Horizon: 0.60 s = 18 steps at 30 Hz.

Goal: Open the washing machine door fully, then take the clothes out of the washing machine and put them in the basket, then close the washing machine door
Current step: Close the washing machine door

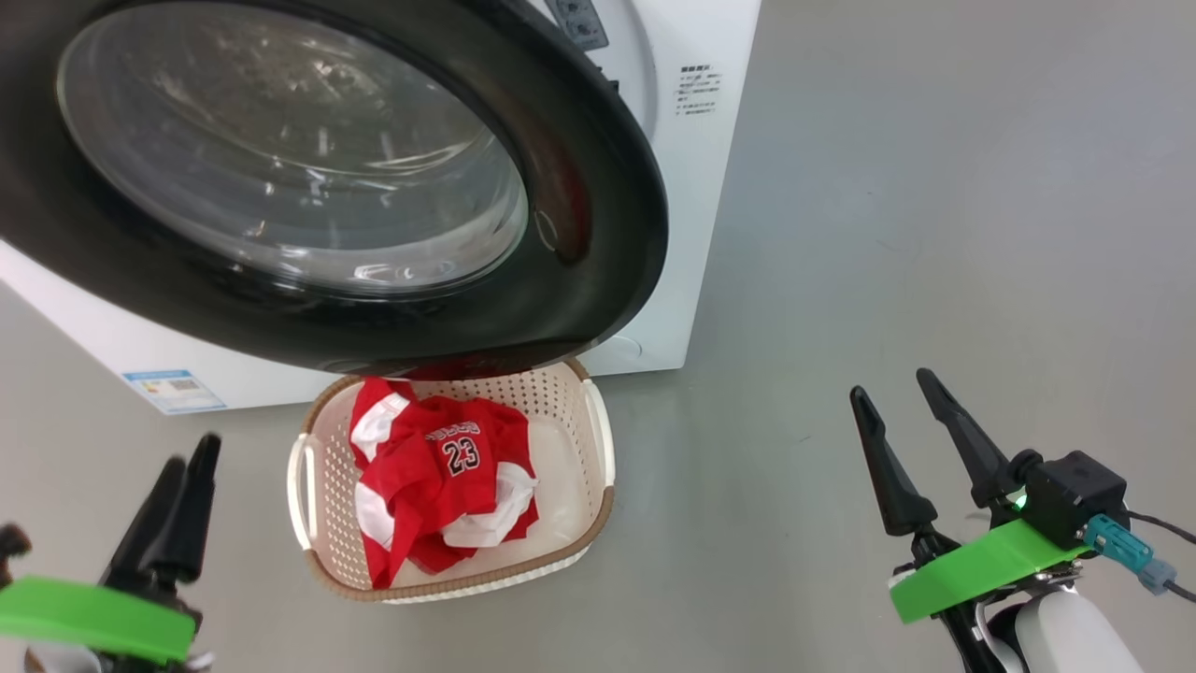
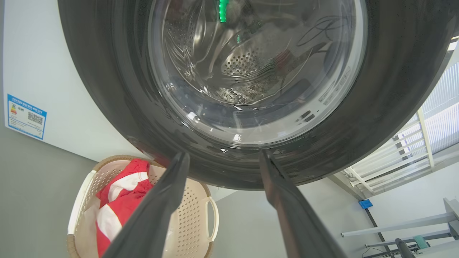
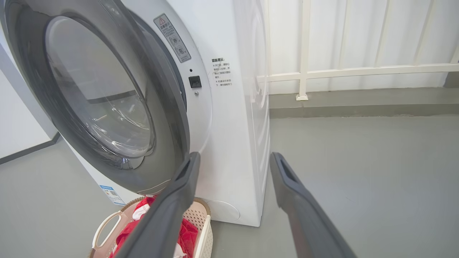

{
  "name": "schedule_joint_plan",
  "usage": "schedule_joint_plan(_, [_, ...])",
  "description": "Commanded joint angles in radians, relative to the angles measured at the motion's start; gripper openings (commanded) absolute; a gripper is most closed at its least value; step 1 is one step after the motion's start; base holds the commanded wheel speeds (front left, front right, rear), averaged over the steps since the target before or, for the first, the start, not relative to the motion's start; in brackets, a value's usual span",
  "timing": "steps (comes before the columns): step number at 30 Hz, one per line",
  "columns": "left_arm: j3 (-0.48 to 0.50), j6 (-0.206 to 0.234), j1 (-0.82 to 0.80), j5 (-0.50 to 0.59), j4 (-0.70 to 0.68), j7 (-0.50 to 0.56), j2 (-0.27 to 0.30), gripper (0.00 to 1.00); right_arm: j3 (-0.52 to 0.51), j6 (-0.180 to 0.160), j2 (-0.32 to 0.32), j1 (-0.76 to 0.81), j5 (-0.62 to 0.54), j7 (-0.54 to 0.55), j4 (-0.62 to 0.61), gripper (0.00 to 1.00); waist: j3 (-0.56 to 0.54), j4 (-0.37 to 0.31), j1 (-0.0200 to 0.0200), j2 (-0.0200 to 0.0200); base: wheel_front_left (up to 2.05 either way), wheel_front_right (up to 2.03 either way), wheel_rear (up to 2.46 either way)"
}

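Red jersey clothes point(image 1: 439, 467) in cream perforated basket point(image 1: 561, 397), lower centre, black round door point(image 1: 612, 215) above, left hand point(image 2: 223, 154) and right hand point(image 1: 891, 383) spread.

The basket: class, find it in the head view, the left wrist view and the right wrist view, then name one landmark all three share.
Head view: basket at lower centre.
Left wrist view: basket at lower left, partly behind the left claw.
Right wrist view: basket at bottom left, partly behind the right claw.
Shared landmark: the washing machine door, directly above the basket.
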Motion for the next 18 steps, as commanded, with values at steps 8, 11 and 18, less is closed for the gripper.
schedule_joint_plan(8, [0.097,-0.004,0.051,0.138,0.067,-0.033,-0.009,1.00,0.012,0.002,-0.010,0.040,0.008,-0.005,-0.019,1.00,-0.007,-0.032,0.0000,0.0000,0.00,0.00,0.00])
schedule_joint_plan(11, [0.134,-0.004,0.069,0.224,0.097,-0.033,-0.046,1.00,0.008,0.002,-0.010,0.043,0.008,-0.005,-0.020,1.00,-0.006,-0.045,0.0000,0.0000,0.00,0.00,0.00])
schedule_joint_plan(18, [0.221,-0.004,0.103,0.380,0.112,-0.033,-0.120,1.00,0.000,0.002,-0.011,0.048,0.006,-0.005,-0.021,1.00,-0.013,-0.069,0.0000,0.0000,0.00,0.00,0.00])
